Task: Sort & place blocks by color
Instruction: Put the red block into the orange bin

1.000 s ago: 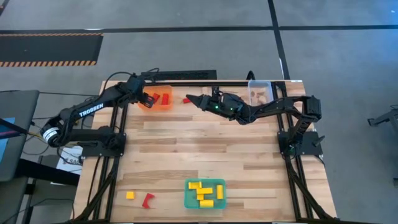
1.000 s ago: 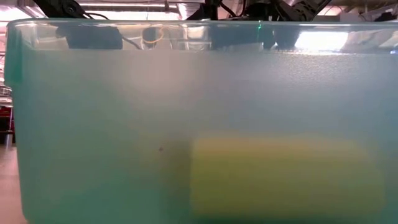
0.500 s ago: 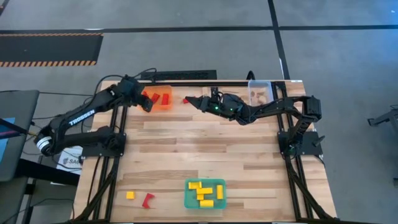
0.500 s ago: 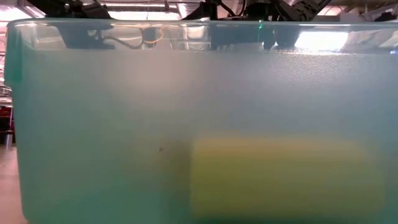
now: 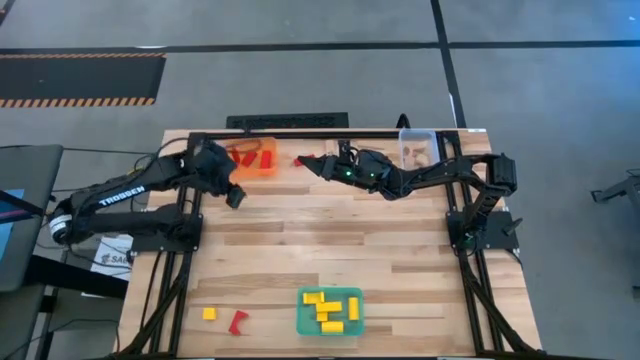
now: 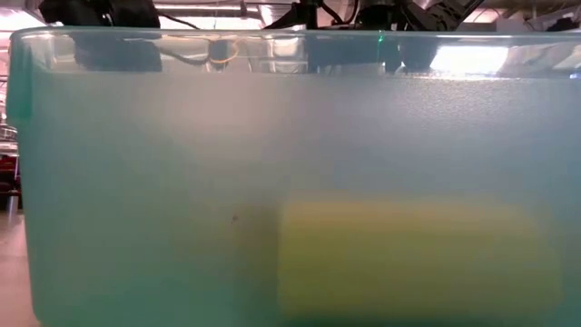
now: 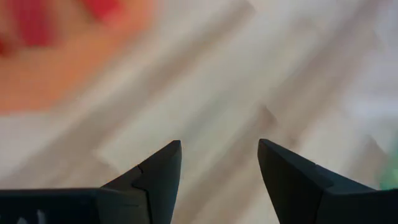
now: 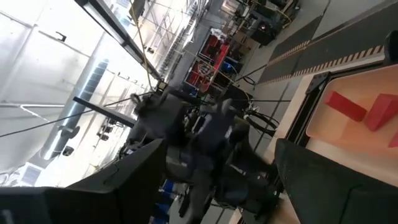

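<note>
Three red blocks [image 5: 256,157] lie in the orange tray [image 5: 262,168] at the far left. My left gripper [image 5: 236,197] hangs open just nearer than the tray, over bare table, and its wrist view shows nothing between the fingers of the left gripper [image 7: 219,144]. My right gripper [image 5: 316,163] stands open near the far edge, pointing toward the orange tray [image 8: 323,134]. A loose red block [image 5: 299,160] lies on the table by its tip. Several yellow blocks [image 5: 328,308] lie in the teal tray [image 5: 303,324]. A yellow block [image 5: 209,313] and a red one [image 5: 237,322] lie at the near left.
A clear tray [image 5: 415,135] with pale wood blocks stands at the far right. The teal tray's wall [image 6: 182,182] fills the low view, with a yellow block [image 6: 408,259] showing through it. The middle of the table shows bare wood.
My left gripper has drawn back from over the orange tray toward the table's near edge and now hangs over bare wood. The red blocks stay in the tray.
</note>
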